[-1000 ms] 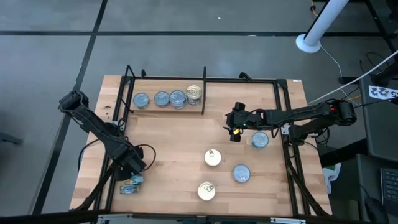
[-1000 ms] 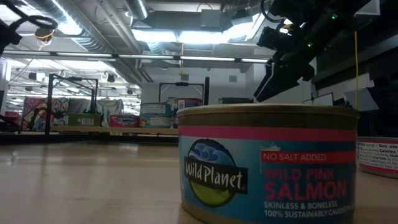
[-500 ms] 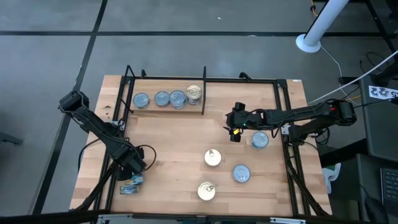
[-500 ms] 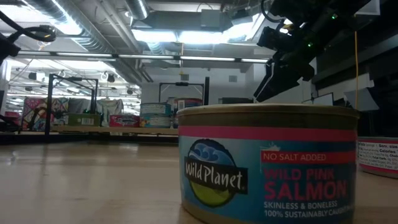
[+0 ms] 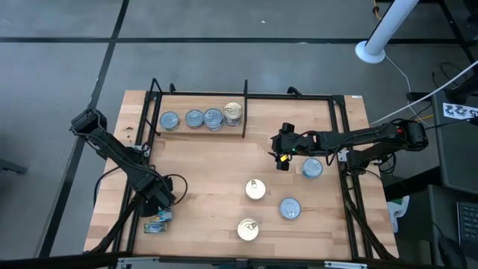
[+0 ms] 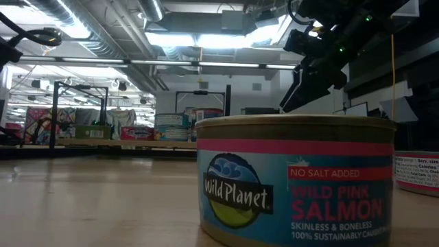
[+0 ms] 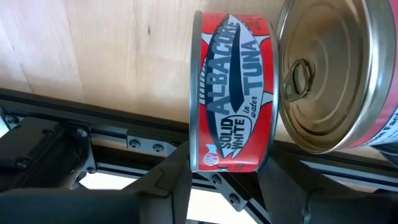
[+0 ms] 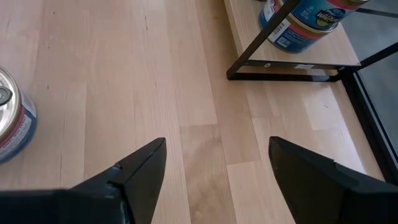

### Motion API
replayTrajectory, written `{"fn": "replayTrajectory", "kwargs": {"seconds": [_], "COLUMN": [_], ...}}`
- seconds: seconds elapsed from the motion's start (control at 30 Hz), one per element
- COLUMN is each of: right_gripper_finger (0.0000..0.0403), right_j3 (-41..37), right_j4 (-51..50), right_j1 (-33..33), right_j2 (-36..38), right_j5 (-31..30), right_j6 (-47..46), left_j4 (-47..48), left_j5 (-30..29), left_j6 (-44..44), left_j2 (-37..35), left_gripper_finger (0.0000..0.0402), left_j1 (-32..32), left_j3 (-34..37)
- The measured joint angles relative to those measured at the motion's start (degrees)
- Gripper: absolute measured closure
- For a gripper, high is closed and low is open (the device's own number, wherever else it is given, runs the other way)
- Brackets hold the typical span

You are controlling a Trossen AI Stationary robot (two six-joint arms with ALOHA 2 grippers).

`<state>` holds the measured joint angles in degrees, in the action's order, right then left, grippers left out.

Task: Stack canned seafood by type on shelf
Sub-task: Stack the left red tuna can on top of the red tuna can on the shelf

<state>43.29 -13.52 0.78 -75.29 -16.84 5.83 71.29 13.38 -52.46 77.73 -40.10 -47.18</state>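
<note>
High view: left gripper (image 5: 155, 208) low at the near-left corner of the board (image 5: 209, 175), over the red tuna tin (image 5: 155, 221) by the black frame; right gripper (image 5: 282, 149) hangs mid-board, waiting, a blue-topped tin (image 5: 312, 169) just beside it. Four tins (image 5: 202, 118) already lined at the far rack; three loose near centre. Low view: a salmon tin (image 6: 295, 182) fills the foreground, right arm above it. Left wrist view: fingers (image 7: 174, 177) bracket the tuna tin (image 7: 231, 93), which lies on its edge, rims between them; whether they have bitten yet I cannot tell. A gold-topped tin (image 7: 333, 68) touches it. Judgement: squeeze across the rims, lift straight, so the neighbour is not dragged. Right wrist view: fingers (image 8: 140, 165) spread wide, nothing between.
</note>
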Motion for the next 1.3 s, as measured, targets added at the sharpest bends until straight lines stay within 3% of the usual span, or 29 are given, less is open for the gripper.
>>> {"fn": "replayTrajectory", "kwargs": {"seconds": [0.5,0.77,1.3], "right_gripper_finger": [0.0121,0.0121,0.0121], "right_j3": [0.0,0.0,0.0], "right_j4": [0.0,0.0,0.1], "right_j1": [0.0,0.0,0.0], "right_j2": [0.0,0.0,0.0], "right_j5": [0.0,0.0,0.0], "right_j6": [0.0,0.0,0.1], "left_j4": [0.3,0.8,5.8], "left_j5": [-1.9,-2.7,-16.8], "left_j6": [-4.4,-2.7,7.1], "left_j2": [0.0,-0.1,-0.1], "left_gripper_finger": [0.0256,0.0251,0.025], "left_j1": [0.6,5.4,20.7], "left_j3": [0.0,0.0,-5.2]}}
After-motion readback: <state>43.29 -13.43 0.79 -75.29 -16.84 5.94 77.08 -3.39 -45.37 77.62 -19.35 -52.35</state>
